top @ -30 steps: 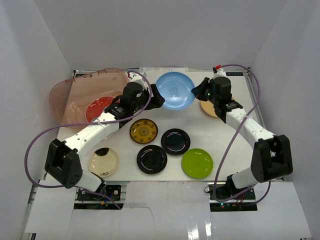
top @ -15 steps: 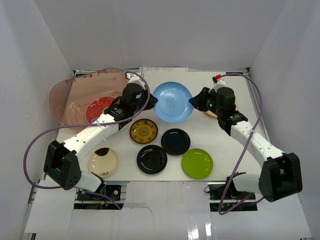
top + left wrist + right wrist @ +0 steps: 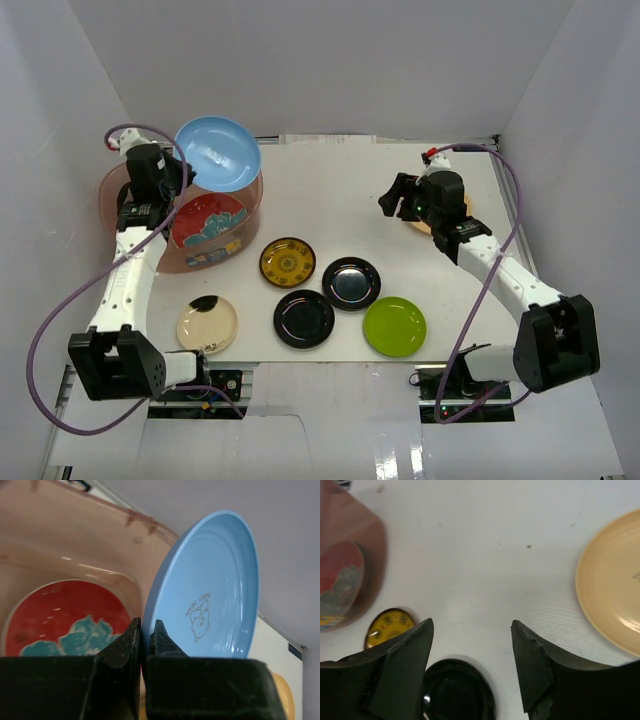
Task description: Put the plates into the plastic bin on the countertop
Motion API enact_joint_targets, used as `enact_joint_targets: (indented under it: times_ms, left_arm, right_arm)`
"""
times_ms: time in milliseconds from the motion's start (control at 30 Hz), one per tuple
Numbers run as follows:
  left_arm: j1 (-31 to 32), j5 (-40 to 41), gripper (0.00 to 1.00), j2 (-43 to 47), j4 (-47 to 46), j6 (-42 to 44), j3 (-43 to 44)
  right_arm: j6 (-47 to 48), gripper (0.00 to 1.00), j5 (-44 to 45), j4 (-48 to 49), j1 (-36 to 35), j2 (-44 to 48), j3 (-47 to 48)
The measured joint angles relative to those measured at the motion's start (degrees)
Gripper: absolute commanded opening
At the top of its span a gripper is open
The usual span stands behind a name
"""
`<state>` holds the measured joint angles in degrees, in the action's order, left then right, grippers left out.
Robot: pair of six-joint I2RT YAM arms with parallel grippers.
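L pincer (image 3: 145, 630) clamped on rim of light blue plate (image 3: 210, 590), plate tilted above plastic bin (image 3: 75, 540), red-and-teal plate (image 3: 60, 615) flat inside bin, R pincer (image 3: 472, 627) wide, well right of bin

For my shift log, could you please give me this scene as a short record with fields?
Left gripper: shut on light blue plate, tilted, above plastic bin rim
Right gripper: open, empty, above countertop
In bin: red-and-teal plate
On countertop: yellow-patterned plate, black plate, second black plate, lime green plate, cream plate, orange-yellow plate
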<state>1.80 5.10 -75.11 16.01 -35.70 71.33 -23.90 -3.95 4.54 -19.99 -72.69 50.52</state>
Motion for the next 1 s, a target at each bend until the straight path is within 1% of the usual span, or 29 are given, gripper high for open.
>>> enact_joint_targets:
  times_ms: [33,133,167,200,267,433,500,567,600,633,667,700,733,800,833,867,900,967,1000]
  left_arm:
    - [-2.4,0.5,0.0,1.7,0.3,-0.2,-1.9]
    - [-6.9,4.0,0.03,5.6,0.9,-0.5,-7.4]
    - [-7.8,5.6,0.04,6.7,0.7,-0.7,-9.5]
    - [-8.5,6.9,0.07,7.5,0.6,-0.9,-11.5]
    - [-9.5,8.3,0.09,8.0,0.5,-1.1,-14.4]
    - [-11.3,9.3,0.13,3.5,0.5,-1.4,-15.9]
    - [-11.9,9.1,0.15,1.2,0.3,-1.6,-15.9]
    - [-12.7,8.9,0.19,-0.6,-0.2,-1.7,-16.4]
    - [-13.1,8.8,0.22,-1.2,-0.3,-1.7,-16.8]
    - [-13.6,8.6,0.28,-1.6,-0.7,-1.8,-17.3]
    - [-13.9,8.3,0.33,-2.2,-1.0,-1.8,-17.9]
    - [-14.3,7.9,0.34,-2.7,-1.5,-2.1,-18.4]
    - [-14.5,7.7,0.4,-3.4,-1.6,-2.4,-18.8]
    - [-15.0,7.2,0.5,-4.8,-1.9,-2.7,-19.4]
    - [-15.2,6.9,0.57,-5.6,-2.1,-2.8,-19.6]
    - [-15.2,6.4,0.73,-6.4,-2.5,-2.9,-19.9]
    - [-15.2,6.0,0.82,-7.0,-2.8,-2.8,-20.2]
    - [-15.2,4.8,0.96,-7.9,-3.3,-3.1,-20.9]
    - [-15.2,4.2,0.98,-8.1,-3.4,-3.0,-21.1]
  right_arm:
    - [1.1,0.76,2.3,-1.3,0.0,-1.4,0.9]
    - [4.5,0.77,7.0,-4.7,0.0,-8.1,6.0]
    - [6.1,0.78,8.5,-5.8,0.0,-10.9,8.1]
    - [7.7,0.78,9.8,-7.3,0.0,-13.6,10.2]
    - [10.9,0.77,12.6,-9.5,0.0,-18.5,13.9]
    - [17.3,0.74,18.3,-14.0,0.5,-26.9,18.4]
    - [18.0,0.74,19.2,-15.5,1.7,-28.5,18.4]
    - [17.8,0.75,19.5,-16.5,3.8,-28.9,18.3]
    - [17.2,0.77,19.5,-16.5,5.2,-28.8,18.1]
    - [16.4,0.83,19.5,-16.4,6.9,-28.4,17.7]
    - [15.6,0.84,19.6,-16.2,8.5,-28.0,17.2]
    - [14.8,0.87,19.7,-16.0,10.5,-27.3,16.6]
    - [13.8,0.9,19.9,-15.8,12.2,-26.4,15.8]
    - [12.0,0.91,20.1,-14.8,15.8,-24.3,13.8]
    - [10.8,0.91,20.1,-14.1,17.7,-23.1,12.7]
    - [9.9,0.91,20.1,-13.5,19.1,-22.2,11.8]
    - [8.5,0.91,19.5,-12.4,21.1,-21.2,10.8]
    - [6.3,0.89,18.5,-10.8,24.0,-20.7,9.7]
    - [5.2,0.87,17.7,-10.2,25.3,-20.9,9.4]
